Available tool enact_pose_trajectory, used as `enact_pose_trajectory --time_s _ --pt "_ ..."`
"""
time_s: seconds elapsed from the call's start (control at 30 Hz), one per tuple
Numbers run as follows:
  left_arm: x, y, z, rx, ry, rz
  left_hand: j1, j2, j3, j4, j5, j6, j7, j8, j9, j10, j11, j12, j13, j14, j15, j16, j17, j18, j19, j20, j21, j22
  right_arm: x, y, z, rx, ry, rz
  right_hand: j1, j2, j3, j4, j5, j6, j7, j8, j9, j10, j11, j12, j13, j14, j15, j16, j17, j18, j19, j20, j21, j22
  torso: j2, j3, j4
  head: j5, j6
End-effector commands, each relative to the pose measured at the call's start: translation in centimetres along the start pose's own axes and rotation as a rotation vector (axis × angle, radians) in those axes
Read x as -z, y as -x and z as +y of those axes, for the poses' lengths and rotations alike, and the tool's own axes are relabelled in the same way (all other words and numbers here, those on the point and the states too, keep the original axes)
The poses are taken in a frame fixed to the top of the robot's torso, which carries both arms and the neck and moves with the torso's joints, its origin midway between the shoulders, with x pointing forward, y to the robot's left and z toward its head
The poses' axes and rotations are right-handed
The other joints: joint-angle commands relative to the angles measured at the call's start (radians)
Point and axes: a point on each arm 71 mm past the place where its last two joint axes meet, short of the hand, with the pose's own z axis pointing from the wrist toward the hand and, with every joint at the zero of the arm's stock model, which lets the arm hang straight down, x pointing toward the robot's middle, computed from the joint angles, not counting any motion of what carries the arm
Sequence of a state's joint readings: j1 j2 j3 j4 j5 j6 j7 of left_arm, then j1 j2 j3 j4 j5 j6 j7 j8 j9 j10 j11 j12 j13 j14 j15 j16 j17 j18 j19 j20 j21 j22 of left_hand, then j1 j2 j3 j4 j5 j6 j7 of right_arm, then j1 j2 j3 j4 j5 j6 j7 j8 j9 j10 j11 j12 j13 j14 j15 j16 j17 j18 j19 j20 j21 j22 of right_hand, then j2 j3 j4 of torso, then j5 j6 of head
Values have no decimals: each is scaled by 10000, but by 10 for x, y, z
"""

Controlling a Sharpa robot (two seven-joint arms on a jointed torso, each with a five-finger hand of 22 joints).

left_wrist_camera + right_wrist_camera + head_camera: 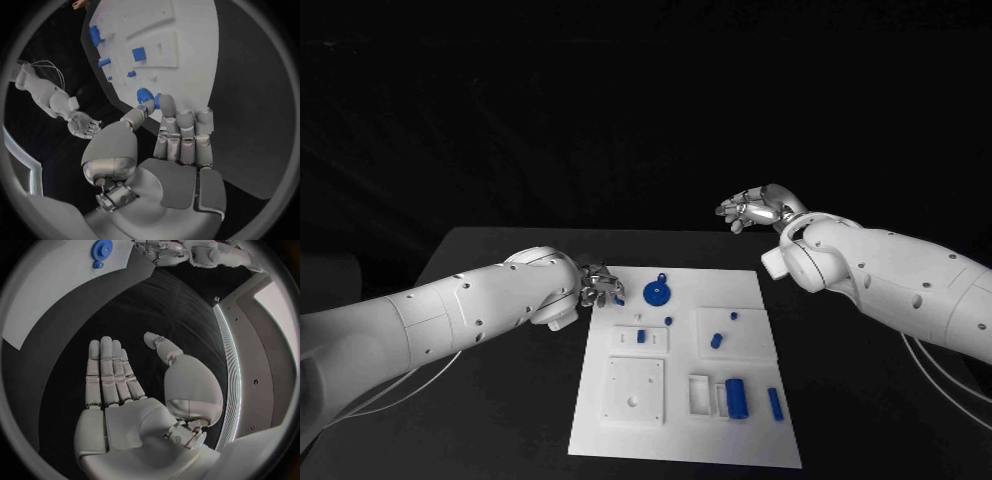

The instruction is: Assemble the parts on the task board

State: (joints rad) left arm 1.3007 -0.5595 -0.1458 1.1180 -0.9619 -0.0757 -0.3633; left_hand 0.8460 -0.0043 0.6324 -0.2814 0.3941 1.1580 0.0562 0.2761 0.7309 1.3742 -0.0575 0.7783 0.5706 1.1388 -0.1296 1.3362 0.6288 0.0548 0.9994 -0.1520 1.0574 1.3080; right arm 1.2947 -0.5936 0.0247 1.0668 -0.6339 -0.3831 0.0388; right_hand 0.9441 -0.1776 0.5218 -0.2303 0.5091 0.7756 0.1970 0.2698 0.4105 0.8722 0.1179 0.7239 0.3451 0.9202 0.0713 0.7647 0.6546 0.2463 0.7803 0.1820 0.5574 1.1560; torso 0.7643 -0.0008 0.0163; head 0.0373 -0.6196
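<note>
Our left hand (599, 285) hovers at the upper left edge of the white task board (625, 440), its fingers closed on a small blue part, the round blue gear (658, 293) lying on the board's upper part, just beside them. We judge it has just picked up that small part. Our right hand (759, 209) hangs raised in the upper right of the frame, well apart from the board, flat and released with nothing in it, seemingly kept clear of the work. The other blue parts sit lower on the board: a small peg (715, 341) mid-frame on the right plate, and a block (734, 397) with a slim bar (775, 403) at lower right, all untouched.
</note>
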Motion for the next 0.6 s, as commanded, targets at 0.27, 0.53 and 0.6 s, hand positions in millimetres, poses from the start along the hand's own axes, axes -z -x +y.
enact_pose_trajectory --time_s 0.27,0.53,0.6 --pt "14 -13 -6 -1914 -82 -675 310 -36 -35 -45 371 775 -734 1223 1382 659 -665 1355 836 980 -925 934 623 360 460 -1269 792 213 2 -2 -2 -14 18 173 -39 66 43 9 27 -75 228 70 -17 -84 21 60 -22 -70 -2 14 -17 155 -79 21 -67 16 15 -18 -33 67 -18" --pt "18 -19 -3 -2319 138 -369 370 145 -42 -14 -165 652 -797 1078 1751 349 -762 1898 1139 1224 -1082 999 799 704 1138 -1311 1311 157 2 -2 -4 -14 -14 170 -36 65 45 8 32 -76 228 71 -18 -85 21 63 -27 -71 -2 14 -18 155 -81 21 -69 17 13 -5 -28 76 -51" --pt "20 -22 -3 -2366 164 -218 360 198 -35 -10 -289 611 -798 1054 1825 306 -767 1905 1151 1258 -1095 949 801 751 1196 -1305 1329 138 2 -2 -5 -15 -19 174 -33 66 47 7 38 -77 228 71 -19 -86 21 64 -30 -72 -2 15 -19 155 -82 20 -70 17 13 -6 -30 75 -66"
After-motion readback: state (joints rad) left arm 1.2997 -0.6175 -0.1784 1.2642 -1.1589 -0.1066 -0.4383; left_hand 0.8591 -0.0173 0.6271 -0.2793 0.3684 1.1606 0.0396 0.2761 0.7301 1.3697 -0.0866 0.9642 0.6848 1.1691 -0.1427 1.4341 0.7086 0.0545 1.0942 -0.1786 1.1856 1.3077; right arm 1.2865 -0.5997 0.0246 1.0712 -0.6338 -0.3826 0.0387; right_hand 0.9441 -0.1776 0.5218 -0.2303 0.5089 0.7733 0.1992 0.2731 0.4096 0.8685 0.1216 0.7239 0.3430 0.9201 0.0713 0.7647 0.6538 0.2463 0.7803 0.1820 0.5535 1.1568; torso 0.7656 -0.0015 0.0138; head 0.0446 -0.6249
